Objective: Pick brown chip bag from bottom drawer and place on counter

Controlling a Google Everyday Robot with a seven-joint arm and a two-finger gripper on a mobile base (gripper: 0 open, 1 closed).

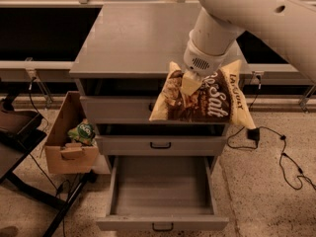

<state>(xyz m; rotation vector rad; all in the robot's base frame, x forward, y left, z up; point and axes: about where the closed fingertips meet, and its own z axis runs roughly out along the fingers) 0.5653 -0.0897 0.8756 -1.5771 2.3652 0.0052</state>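
The brown chip bag (205, 101) hangs in the air in front of the cabinet's top drawer, dark brown with pale yellow ends and white script. My gripper (189, 84) is shut on its upper middle, under the white arm that comes in from the upper right. The bag sits just below the front edge of the counter (136, 36), the flat grey top of the cabinet. The bottom drawer (160, 191) is pulled wide open below and shows a bare grey floor.
Two shallower grey drawers (158, 143) with black handles sit shut above the open one. A cardboard box (66, 144) with a green snack bag (83, 131) stands left of the cabinet. Black cables (281, 152) lie on the floor at right.
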